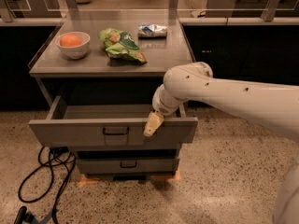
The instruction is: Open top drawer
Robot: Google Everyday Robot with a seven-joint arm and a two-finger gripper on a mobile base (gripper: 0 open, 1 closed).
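Presently, item by item:

- **Top drawer** (70, 133): grey metal, the uppermost drawer of the cabinet. It stands well out toward the camera with its plain grey tray showing. The front panel's long axis runs side to side across the view, and its travel runs toward the camera. By the look of it, the opening is largely done.
- **Handle** (116, 131): a small black bracket at the centre of the front panel. Nothing is touching it.
- **Gripper** (153, 124): cream-coloured, at the end of the single white arm (224, 90), which reaches in from the view's right. It sits at the upper lip of the drawer front, well to the view's right of the handle. It touches or overlaps that lip, but which of the two is unclear. Whether it is spread or closed cannot be told.
- **Relation that matters**: the drawer lies directly at and below the gripper. Any further pull would run straight out toward the camera, square to the panel's long axis.
- **Lower drawer** (140, 164): grey, closed, with a like handle.
- **Cabinet top** (159, 62):
  - a white bowl (73, 50) holding something orange
  - a green snack bag (121, 45)
  - a silver-and-blue can (153, 30)
- **Cable** (44, 171): black, looped on the floor at the view's left.
- **Writing**: none legible on the bag, the can or the cabinet.
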